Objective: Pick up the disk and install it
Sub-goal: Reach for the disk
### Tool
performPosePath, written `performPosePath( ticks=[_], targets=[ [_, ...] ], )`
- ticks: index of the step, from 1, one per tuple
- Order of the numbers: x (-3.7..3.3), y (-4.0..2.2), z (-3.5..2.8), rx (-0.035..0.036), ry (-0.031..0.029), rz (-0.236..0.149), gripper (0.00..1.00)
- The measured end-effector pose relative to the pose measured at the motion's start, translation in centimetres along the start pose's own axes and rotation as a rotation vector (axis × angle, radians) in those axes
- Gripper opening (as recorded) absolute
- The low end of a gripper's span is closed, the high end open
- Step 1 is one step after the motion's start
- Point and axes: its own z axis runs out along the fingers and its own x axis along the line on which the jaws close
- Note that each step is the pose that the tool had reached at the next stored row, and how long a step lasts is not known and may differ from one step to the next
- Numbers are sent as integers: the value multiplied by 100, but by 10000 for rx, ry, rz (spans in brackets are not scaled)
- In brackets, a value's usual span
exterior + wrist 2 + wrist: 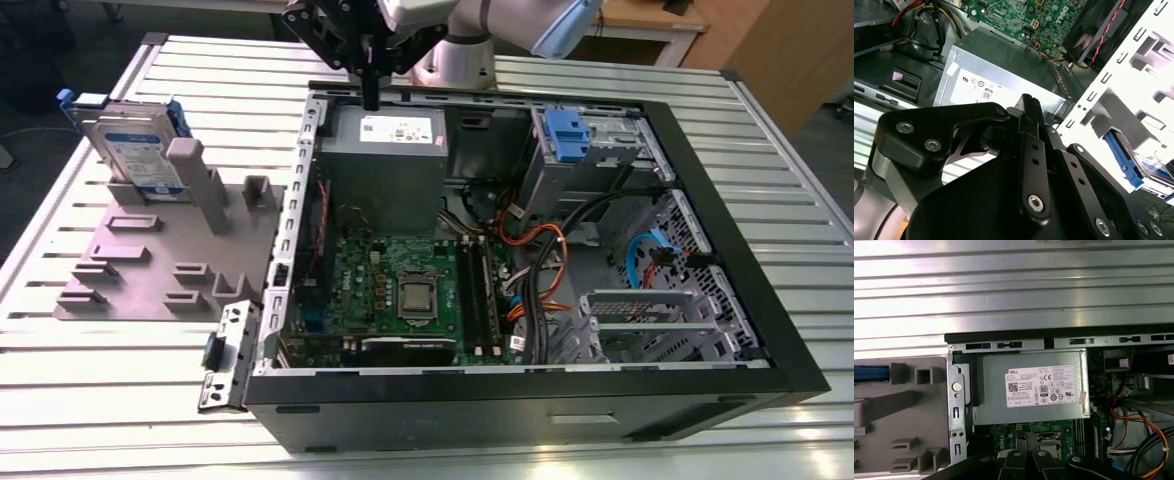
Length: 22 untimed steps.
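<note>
Overhead, jaws together, empty, above the power-supply box (384, 128); disk (134, 150) partly hidden behind a grey post (188, 172).

A robotics lab's workbench: a grey-and-blue robot arm (461, 55) stood at a ribbed aluminium-profile table (787, 210), where an open black desktop computer case (534, 395) lay on its side, circuit board exposed, beside a grey moulded fixture plate (147, 255). Light wooden furniture (761, 40) stood behind.
</note>
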Motion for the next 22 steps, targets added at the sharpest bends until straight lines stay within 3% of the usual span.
performPosePath(
  ticks=[22],
  targets=[
    [78,-7,22,1,1,0,11]
  ],
)
